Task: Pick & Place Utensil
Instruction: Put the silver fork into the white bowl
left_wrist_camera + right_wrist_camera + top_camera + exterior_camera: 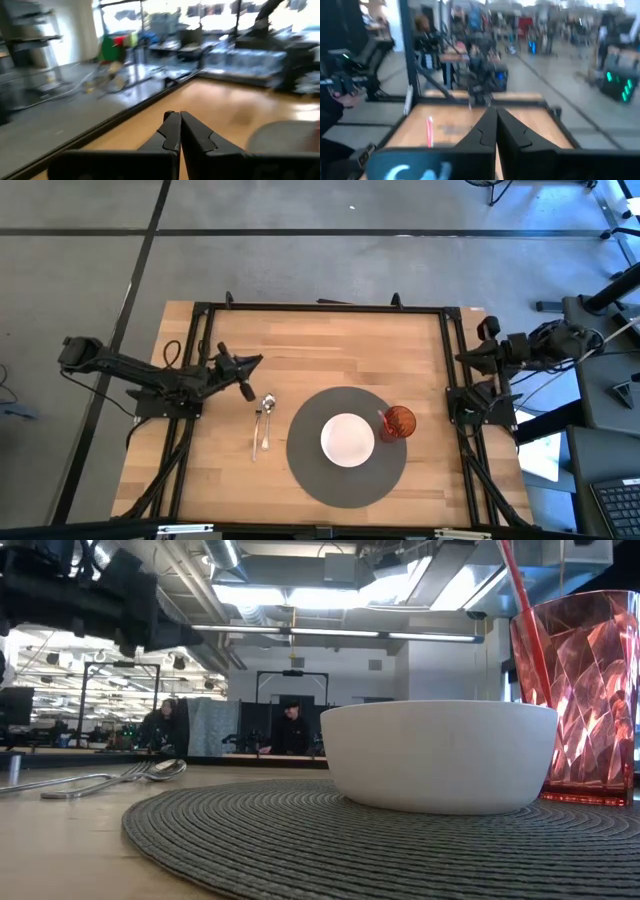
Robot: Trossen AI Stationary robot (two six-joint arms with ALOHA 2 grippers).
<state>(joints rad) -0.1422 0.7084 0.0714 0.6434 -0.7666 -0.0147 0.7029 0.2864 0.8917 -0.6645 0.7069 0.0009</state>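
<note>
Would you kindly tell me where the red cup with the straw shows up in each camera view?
High view: red cup on the grey placemat, right of the white bowl.
Low view: cup at far right, beside the bowl.
Left wrist view: only a blurred red sliver at the far right edge.
Right wrist view: only a red straw-like stick shows.
Shared landmark: the placemat.

Bright ceiling lights [300,595] (glaring), both wrist views motion-blurred

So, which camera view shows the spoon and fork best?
The high view: the spoon and fork lie whole on the table, left of the placemat. The low view shows them only edge-on. Neither wrist view shows them.
</note>
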